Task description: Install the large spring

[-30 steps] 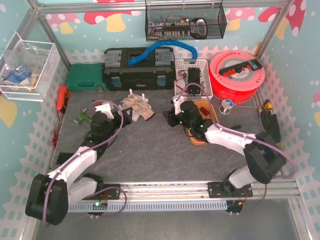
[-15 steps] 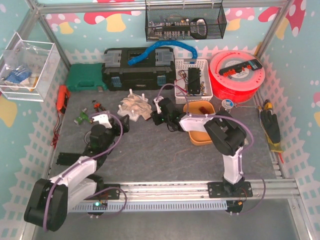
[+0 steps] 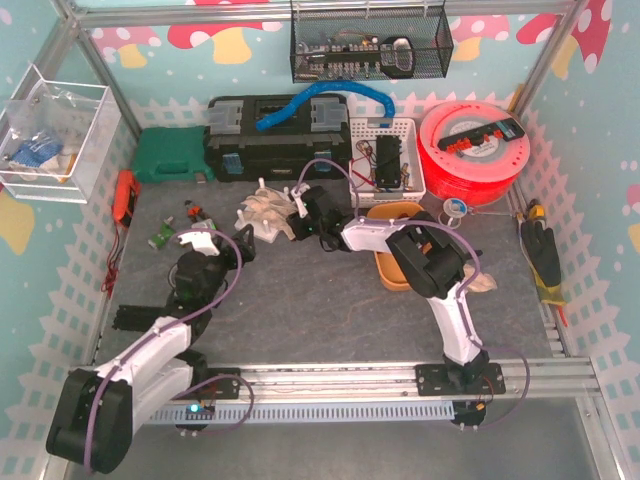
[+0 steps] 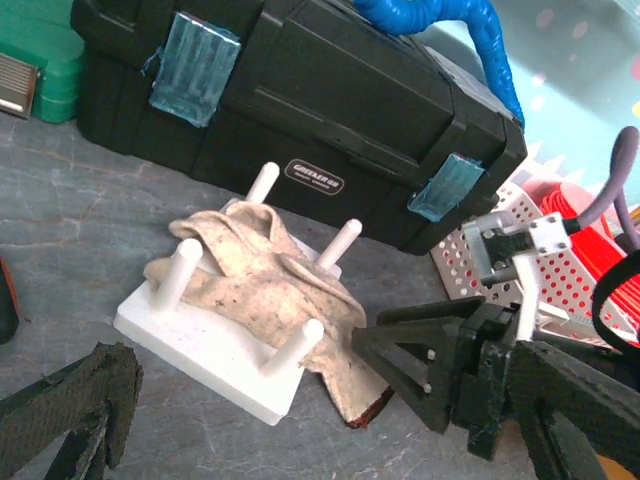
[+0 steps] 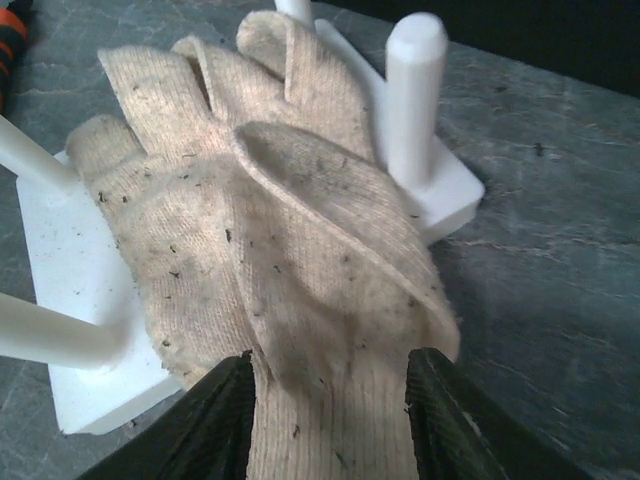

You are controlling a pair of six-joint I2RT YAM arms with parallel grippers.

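Overhead first: the right arm is stretched far over to the left, and the right fingers (image 3: 303,206) sit at the white 4-peg fixture (image 3: 262,187) in front of the black toolbox (image 3: 275,140). A work glove (image 3: 265,213) is draped over it. The left fingers (image 3: 196,240) sit well apart from it, high over the tabletop (image 3: 300,310).

Left wrist: the left fingers (image 4: 80,400) are spread wide, holding nothing. All 4 pegs (image 4: 340,240) stand upright, and the glove's cuff trails toward the right fingers (image 4: 410,365), just beside it.

Right wrist: the right fingers (image 5: 215,420) are parted, 1 on each side of the cuff, and I see no squeeze. The glove's long axis runs straight away from them. The large spring shows in 2 of the 3 views. The glove probably has to come off first, and the right arm is clearly nearer.
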